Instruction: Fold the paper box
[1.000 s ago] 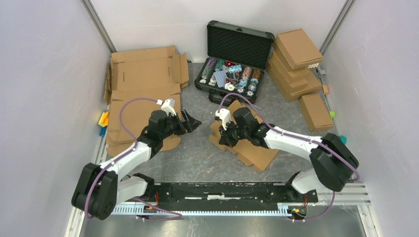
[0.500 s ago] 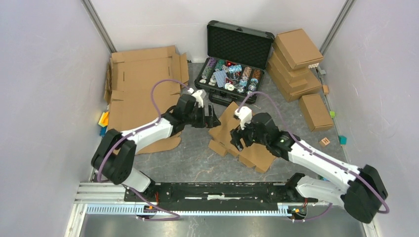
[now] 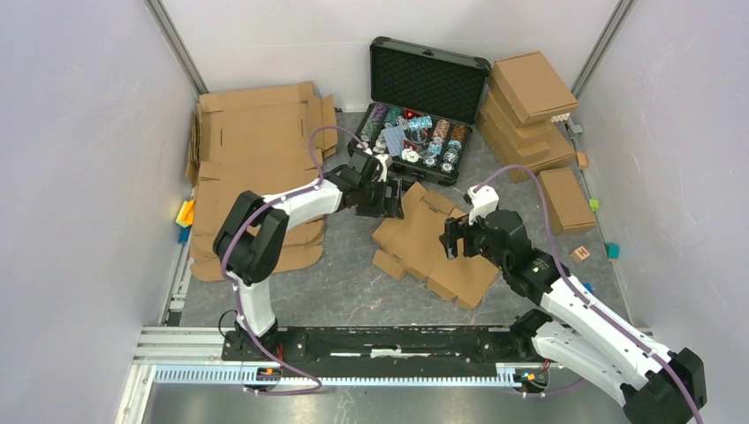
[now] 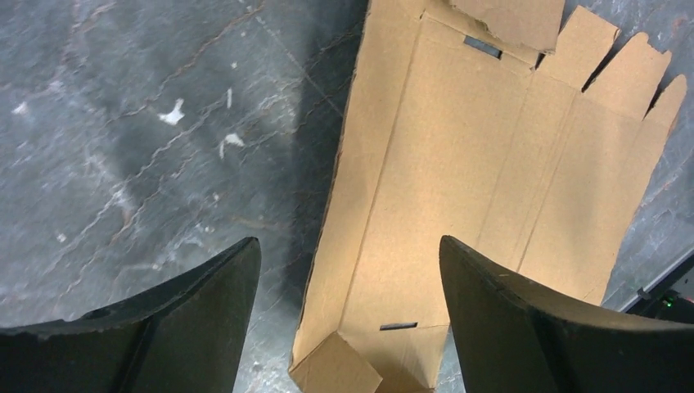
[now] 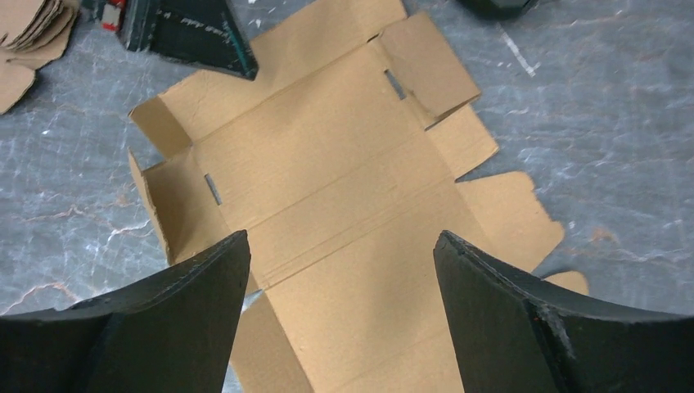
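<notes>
on the far left of the grey table (image 3: 353, 283) lie big brown cardboard sheets (image 3: 256, 159), flat and piled up. beside them the left gripper (image 3: 391, 196) hangs over the far left edge of the paper box (image 3: 424, 243). its two black fingers are spread wide apart and hold nothing. seen from the left wrist, the left gripper (image 4: 348, 246) has one finger over the bare table and one over the paper box (image 4: 458, 180).

the paper box lies in the middle of the table, just in front of the open black case (image 3: 428, 79). it is plain brown and lies opened out flat, not folded up. it has long fold lines, small thin slots and cut flaps with tabs at its ends. seen from the right wrist, the paper box (image 5: 327, 164) has a short flap at one end that stands up a little.

the right gripper (image 3: 455, 240) hangs above the right side of the paper box. the right gripper (image 5: 341, 246) is spread wide too, with nothing between its fingers. far to the right sits a stack of shut brown boxes (image 3: 530, 106).
</notes>
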